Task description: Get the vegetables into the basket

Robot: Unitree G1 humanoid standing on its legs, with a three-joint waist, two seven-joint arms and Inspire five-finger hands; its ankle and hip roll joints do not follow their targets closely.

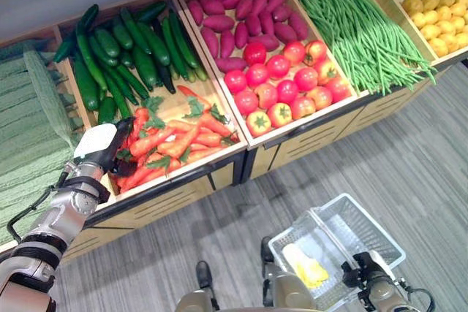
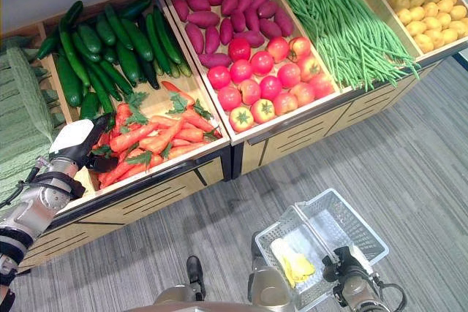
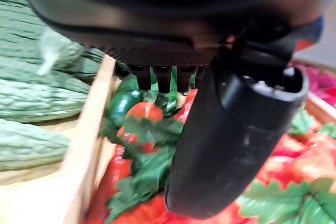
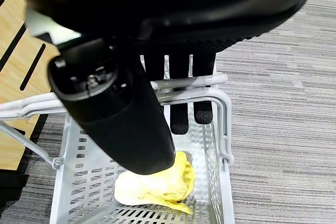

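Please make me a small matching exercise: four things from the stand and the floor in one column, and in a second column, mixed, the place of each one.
Things:
1. carrots
2. tomatoes
3. yellow item
4. green beans

Places:
A. inside the white basket on the floor
B. crate section just right of the tomatoes
C. under the left hand, in front of the cucumbers
D. in front of the purple sweet potatoes

Pairs: 1-C, 2-D, 3-A, 4-B

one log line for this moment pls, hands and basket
left hand: over carrots, fingers down among them | right hand: shut on basket handle | basket: yellow item inside
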